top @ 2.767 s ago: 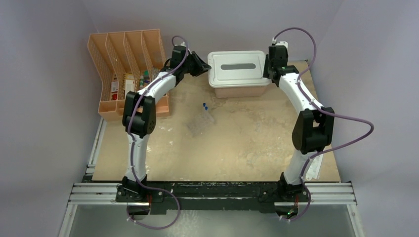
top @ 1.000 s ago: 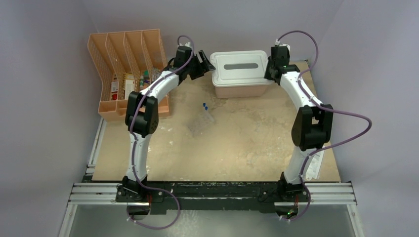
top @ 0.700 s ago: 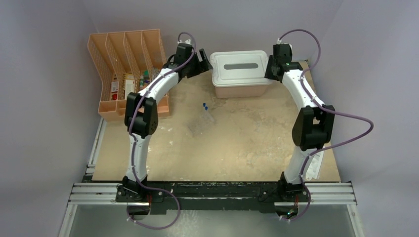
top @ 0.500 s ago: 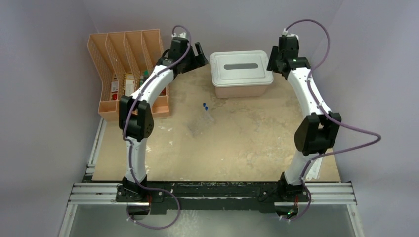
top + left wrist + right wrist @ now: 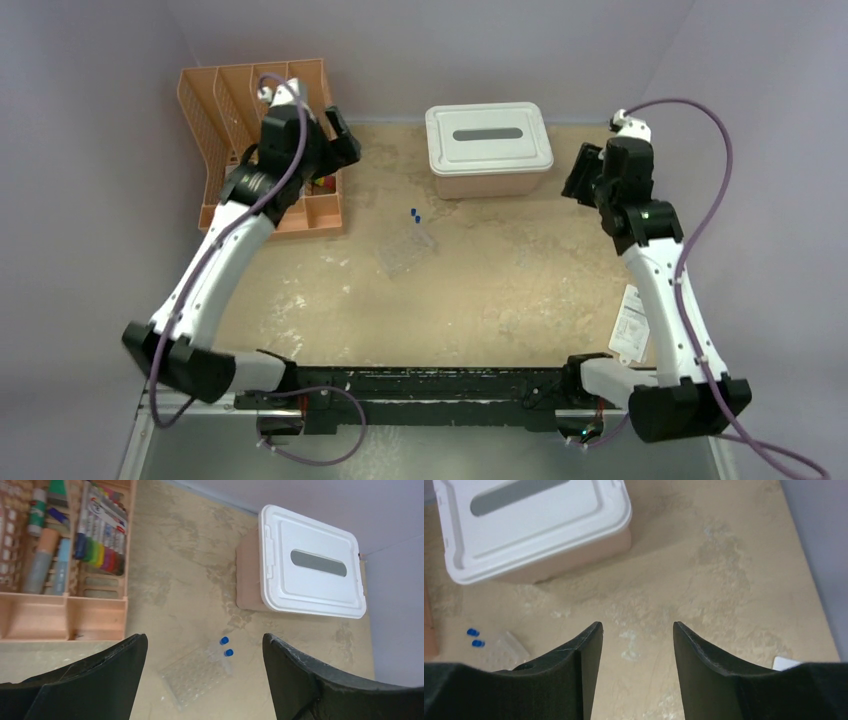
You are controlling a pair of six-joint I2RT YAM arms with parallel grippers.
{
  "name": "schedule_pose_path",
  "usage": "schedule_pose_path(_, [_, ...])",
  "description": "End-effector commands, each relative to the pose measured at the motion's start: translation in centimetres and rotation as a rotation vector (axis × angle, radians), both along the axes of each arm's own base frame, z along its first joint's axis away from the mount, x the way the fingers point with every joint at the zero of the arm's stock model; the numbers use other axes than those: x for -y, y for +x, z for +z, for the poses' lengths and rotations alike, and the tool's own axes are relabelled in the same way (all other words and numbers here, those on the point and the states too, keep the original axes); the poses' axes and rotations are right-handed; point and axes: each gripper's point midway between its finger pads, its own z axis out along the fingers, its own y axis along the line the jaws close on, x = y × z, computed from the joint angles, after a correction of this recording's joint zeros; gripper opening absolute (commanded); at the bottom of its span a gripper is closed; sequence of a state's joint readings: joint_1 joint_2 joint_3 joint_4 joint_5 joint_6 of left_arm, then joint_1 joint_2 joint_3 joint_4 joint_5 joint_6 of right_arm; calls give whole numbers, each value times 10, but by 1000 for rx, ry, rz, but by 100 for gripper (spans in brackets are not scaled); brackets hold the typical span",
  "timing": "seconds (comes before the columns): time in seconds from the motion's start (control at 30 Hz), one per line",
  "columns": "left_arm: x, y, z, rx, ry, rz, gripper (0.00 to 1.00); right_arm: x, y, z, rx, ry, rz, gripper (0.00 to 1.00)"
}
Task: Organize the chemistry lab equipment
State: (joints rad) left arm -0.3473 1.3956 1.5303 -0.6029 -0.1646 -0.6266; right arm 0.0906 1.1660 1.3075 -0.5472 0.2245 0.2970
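A clear plastic tray [image 5: 405,252] lies flat mid-table, with two blue-capped clear vials [image 5: 414,214] at its far corner. In the left wrist view the tray [image 5: 196,676] and vials [image 5: 226,646] sit far below, between my spread fingers. My left gripper [image 5: 337,138] hangs open and empty over the organizer's right end. My right gripper [image 5: 584,173] is open and empty too, to the right of the white-lidded box. The right wrist view catches the vials [image 5: 475,637] and tray [image 5: 512,647] at its left edge.
A pink box with a white lid [image 5: 488,134] stands at the back centre. An orange divided organizer [image 5: 240,120] holding markers and tubes fills the back left. A white paper label [image 5: 632,322] lies at the table's right edge.
Both grippers have let go of the box's sides, opened wider and drawn back and up. The left arm swung left over the organizer, the right arm swung out to the right.
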Motion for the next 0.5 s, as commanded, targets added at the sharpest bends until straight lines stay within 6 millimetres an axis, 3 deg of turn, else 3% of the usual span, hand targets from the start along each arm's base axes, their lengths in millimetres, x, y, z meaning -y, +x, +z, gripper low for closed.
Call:
schedule_pose_path(0.0, [-43,-47,5,53,73,102,85,-19,-34,-20,-41,109,59,54])
schedule_pose_path(0.07, [-59,-73,-1,64,99,124,85,-20,-47,-19,-13,128,66,54])
schedule_pose_path(0.27, [-104,-140,-16,42,181,215,85,-6,-87,11,147,118,14,56])
schedule_pose_path(0.47, [-140,-179,2,111,218,323,86,10,-115,20,203,74,-39,67])
